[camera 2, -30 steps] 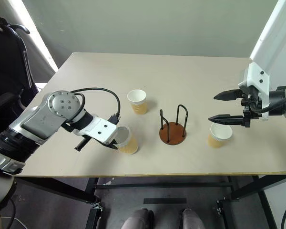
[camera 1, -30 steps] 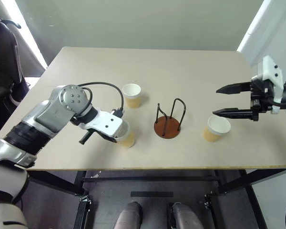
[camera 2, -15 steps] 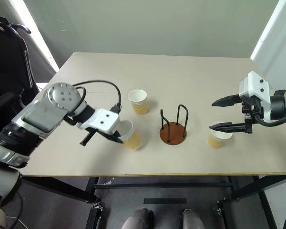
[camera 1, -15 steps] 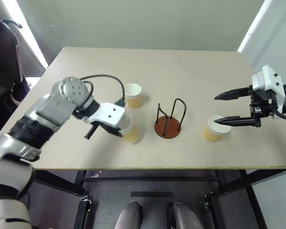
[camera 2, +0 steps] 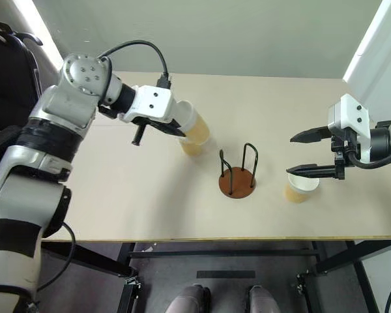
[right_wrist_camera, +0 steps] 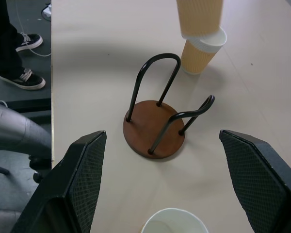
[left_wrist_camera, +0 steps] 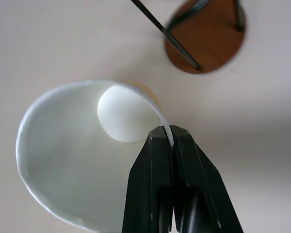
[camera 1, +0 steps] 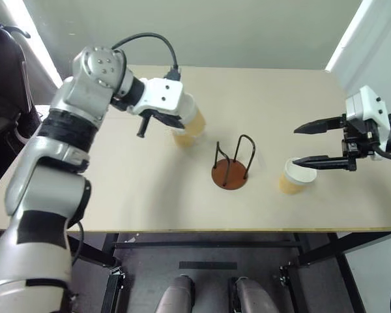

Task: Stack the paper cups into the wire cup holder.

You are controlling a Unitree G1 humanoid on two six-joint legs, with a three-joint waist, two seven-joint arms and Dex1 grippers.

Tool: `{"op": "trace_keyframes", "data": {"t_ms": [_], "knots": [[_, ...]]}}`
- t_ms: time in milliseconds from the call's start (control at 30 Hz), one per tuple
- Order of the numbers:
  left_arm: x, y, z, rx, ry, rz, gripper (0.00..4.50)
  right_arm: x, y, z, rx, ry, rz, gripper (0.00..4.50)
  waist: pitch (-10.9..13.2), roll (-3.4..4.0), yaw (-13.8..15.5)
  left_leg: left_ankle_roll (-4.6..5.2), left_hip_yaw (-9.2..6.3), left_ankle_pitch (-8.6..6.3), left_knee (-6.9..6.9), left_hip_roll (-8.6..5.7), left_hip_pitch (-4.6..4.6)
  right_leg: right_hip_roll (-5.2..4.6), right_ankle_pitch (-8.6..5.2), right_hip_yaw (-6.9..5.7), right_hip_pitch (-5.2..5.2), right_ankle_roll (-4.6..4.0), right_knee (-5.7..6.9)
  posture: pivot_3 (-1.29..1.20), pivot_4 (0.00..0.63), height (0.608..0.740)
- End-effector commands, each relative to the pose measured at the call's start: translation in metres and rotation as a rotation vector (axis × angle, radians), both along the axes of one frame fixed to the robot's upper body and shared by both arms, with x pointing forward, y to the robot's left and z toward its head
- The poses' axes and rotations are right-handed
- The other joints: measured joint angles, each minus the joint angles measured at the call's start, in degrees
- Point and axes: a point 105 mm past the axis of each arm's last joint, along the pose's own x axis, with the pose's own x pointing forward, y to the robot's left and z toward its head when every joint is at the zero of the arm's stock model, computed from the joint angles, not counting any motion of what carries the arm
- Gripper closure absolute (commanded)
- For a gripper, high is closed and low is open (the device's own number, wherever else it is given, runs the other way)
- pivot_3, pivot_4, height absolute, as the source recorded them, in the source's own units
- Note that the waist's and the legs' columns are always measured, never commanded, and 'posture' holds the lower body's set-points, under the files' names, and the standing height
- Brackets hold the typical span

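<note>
**Cups, holder and both grippers: stock as I see it from the console**

Cup one (camera 2: 195, 128): tapered paper, pale yellow-tan ribbed outside, smooth white inside and rolled white rim. I have it in the left gripper (left_wrist_camera: 170, 141), whose two black fingers are pinched tight on the rim wall, one finger inside and one outside. The cup hangs tilted in the air above the table (camera 1: 260, 98), to the left of and behind the holder. In the left wrist view I look straight into its round white bottom.

Cup two (right_wrist_camera: 200, 54): same make, standing upright on the table directly beneath cup one. In the right wrist view the lifted cup's base sits just above its white rim; I cannot tell whether they touch.

Cup three (camera 1: 294, 177): same make, upright on the table to the right of the holder, near it but apart.

Wire cup holder (camera 1: 229, 171): flat round reddish-brown disc with a matte finish, carrying two thin glossy black wire arches that rise upright from it. It stands near the table's front middle, between cups two and three, with nothing inside it.

Right gripper (camera 1: 322, 143): black fingers with a cross-hatched pad texture, spread wide and holding nothing. It hovers above cup three, the lower finger passing just over the rim.

Table: pale beige, smooth, matte.
</note>
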Motion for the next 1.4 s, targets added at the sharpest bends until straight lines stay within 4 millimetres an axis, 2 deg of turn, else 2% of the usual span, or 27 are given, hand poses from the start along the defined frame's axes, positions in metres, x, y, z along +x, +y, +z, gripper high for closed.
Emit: {"op": "trace_keyframes", "data": {"t_ms": [33,300,500,733,967,1400], "knots": [[0.003,-0.012,0.020,-0.068,-0.083,-0.029,4.48,-0.004,-0.002,0.012,0.002,-0.064,-0.010,0.71,0.00,0.00,-0.02,0.01,0.02,-0.01,0.00,0.00,0.00,-0.01,0.00,0.00,0.00,0.02,-0.01,0.00,0.150,0.740],[-0.002,-0.040,0.024,-0.122,-0.038,-0.121,4.48,-0.005,-0.005,0.012,-0.010,-0.070,-0.032,0.71,0.00,-0.01,0.18,0.05,0.09,-0.03,0.03,0.00,-0.02,-0.02,-0.01,0.01,0.02,0.13,-0.01,0.00,0.150,0.740],[-0.017,-0.048,0.039,-0.145,0.071,-0.178,4.48,-0.005,-0.005,0.012,-0.012,-0.070,-0.035,0.71,0.00,-0.01,0.17,0.08,0.16,-0.04,0.07,0.00,-0.02,-0.02,-0.03,0.03,0.03,0.21,0.00,0.00,0.150,0.740],[-0.023,-0.054,0.043,-0.149,0.108,-0.206,4.48,-0.005,-0.002,0.009,-0.005,-0.072,-0.036,0.71,0.00,-0.01,0.22,0.15,0.22,-0.08,0.12,-0.01,-0.01,-0.03,-0.07,0.04,0.05,0.30,0.02,0.00,0.150,0.740],[-0.029,-0.063,0.037,-0.162,0.150,-0.239,4.48,-0.007,0.000,0.006,0.001,-0.070,-0.040,0.71,0.01,-0.01,0.36,0.26,0.27,-0.14,0.27,-0.02,-0.02,-0.08,-0.08,0.07,0.11,0.42,0.02,0.00,0.150,0.740],[-0.036,-0.062,0.019,-0.097,0.204,-0.257,4.48,-0.009,0.001,0.005,0.003,-0.069,-0.054,0.71,0.01,0.00,0.46,0.52,0.32,-0.32,0.82,-0.02,-0.03,-0.07,-0.05,0.11,0.29,0.58,0.08,0.00,0.150,0.740]]}}
